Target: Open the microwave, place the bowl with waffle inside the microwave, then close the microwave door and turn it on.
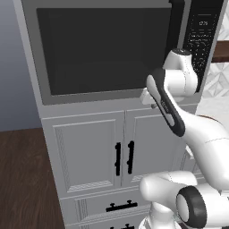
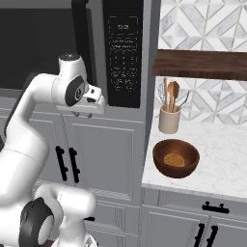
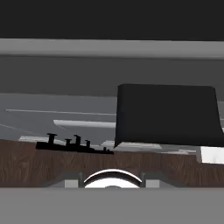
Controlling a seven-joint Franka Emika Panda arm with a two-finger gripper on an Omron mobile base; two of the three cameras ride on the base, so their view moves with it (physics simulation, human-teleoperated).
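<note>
The microwave [image 1: 103, 49] is built in above grey cabinets, and the microwave door [image 1: 44, 53] is closed, its dark window facing me. The long black handle [image 2: 82, 38] runs down the door's right side beside the keypad [image 2: 123, 53]. My gripper [image 1: 150, 99] [image 2: 85, 110] hovers just under the handle's lower end, close to the door's bottom right corner; its jaws are hidden by the hand. In the hand view a dark block [image 3: 166, 116], apparently the handle's end, lies ahead. The reddish-brown bowl [image 2: 163, 163] with the waffle [image 2: 174, 159] sits on the counter to the right.
A cream utensil holder [image 2: 170, 120] stands behind the bowl under a dark wooden shelf [image 2: 200, 62]. Grey cabinet doors with short black handles [image 1: 123, 157] lie below the microwave. The white counter [image 2: 226, 169] extends right of the bowl.
</note>
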